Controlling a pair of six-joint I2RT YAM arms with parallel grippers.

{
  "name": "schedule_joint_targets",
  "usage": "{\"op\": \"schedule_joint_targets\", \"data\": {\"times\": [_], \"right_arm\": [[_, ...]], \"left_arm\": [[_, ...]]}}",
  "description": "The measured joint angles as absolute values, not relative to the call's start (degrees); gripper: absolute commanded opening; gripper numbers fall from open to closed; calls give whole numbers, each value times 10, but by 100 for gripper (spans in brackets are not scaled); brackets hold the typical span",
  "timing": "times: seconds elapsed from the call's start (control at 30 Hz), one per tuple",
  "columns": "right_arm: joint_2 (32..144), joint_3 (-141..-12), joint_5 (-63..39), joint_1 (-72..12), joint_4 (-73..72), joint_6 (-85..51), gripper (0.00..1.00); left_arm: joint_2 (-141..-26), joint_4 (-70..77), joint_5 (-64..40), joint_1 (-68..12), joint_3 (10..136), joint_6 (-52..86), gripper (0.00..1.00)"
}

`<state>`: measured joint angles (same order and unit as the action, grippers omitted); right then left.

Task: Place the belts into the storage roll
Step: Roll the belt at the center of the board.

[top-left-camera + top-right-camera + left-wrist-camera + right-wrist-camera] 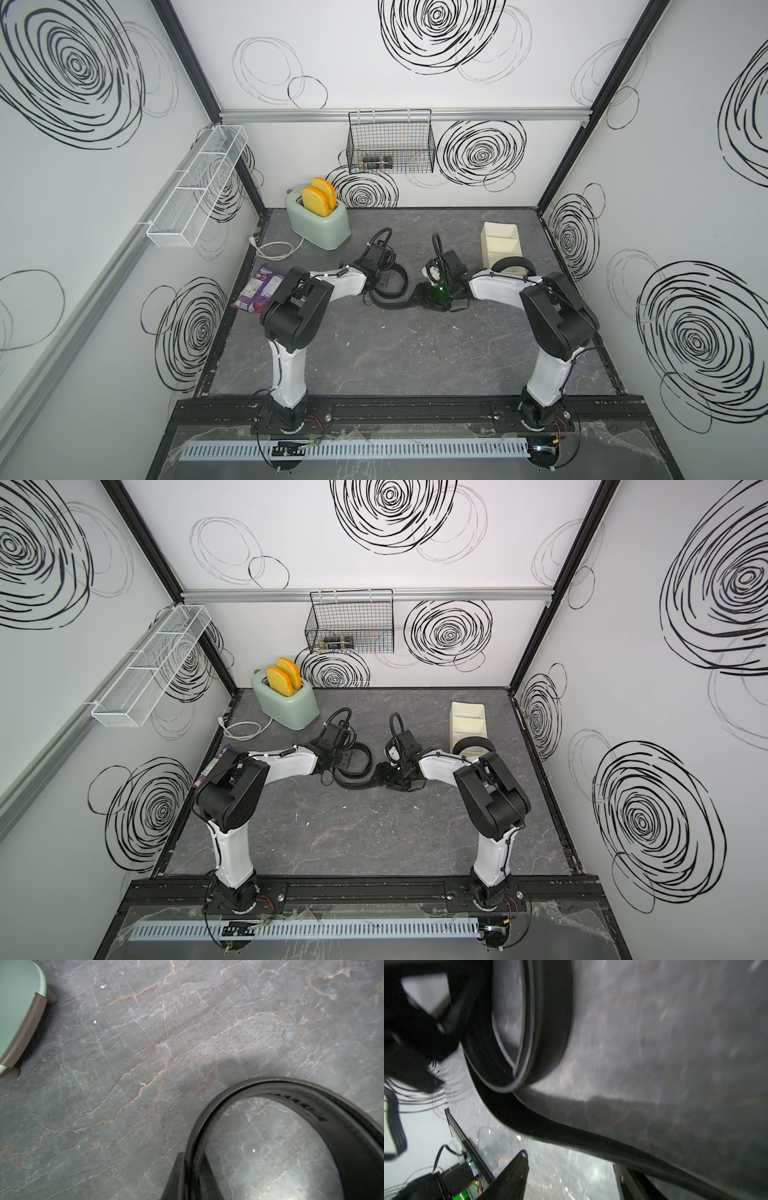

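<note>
While the grey counter point(395, 353) carried everything, I judged the work to be at the coiling step. The storage roll point(498, 227) stood at the far right, well apart from the belt point(392, 305), which sprawled in a loose loop between my two arms. A second belt point(513, 266) arched at the roll's near end; whether it sat inside a compartment I could not tell. My left gripper point(192, 1159) was pinched tight on the loop's edge. My right gripper point(571, 1159) stood with jaws apart, the strap running just past its fingertips point(519, 1167), ungripped. Next, I reckoned, the right had to catch the free tail and wind it snug, since so slack a loop would hardly fit a compartment. The toaster point(318, 222), a snack packet point(257, 291) and a white cord point(274, 249) sat leftward, out of the path; only the second belt crowded the approach to the roll.
</note>
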<state>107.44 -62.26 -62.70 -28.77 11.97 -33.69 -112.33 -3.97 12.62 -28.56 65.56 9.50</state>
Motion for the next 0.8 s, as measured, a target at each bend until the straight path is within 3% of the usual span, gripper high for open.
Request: {"op": "schedule_joint_targets", "data": {"times": [0.3,0.43,0.63,0.8], "right_arm": [[1206,-812,-636,-225,139,-311,72],[1203,-799,-665,-235,118,-323,78],[1178,-754,-687,-249,105,-323,79],[1152,-743,-633,-249,161,-303,79]], "left_arm": [[-1123,-40,126,-286,656,95,0],[-1123,-41,126,-286,656,95,0],[-1128,-46,138,-294,661,95,0],[-1128,-46,147,-299,661,95,0]]}}
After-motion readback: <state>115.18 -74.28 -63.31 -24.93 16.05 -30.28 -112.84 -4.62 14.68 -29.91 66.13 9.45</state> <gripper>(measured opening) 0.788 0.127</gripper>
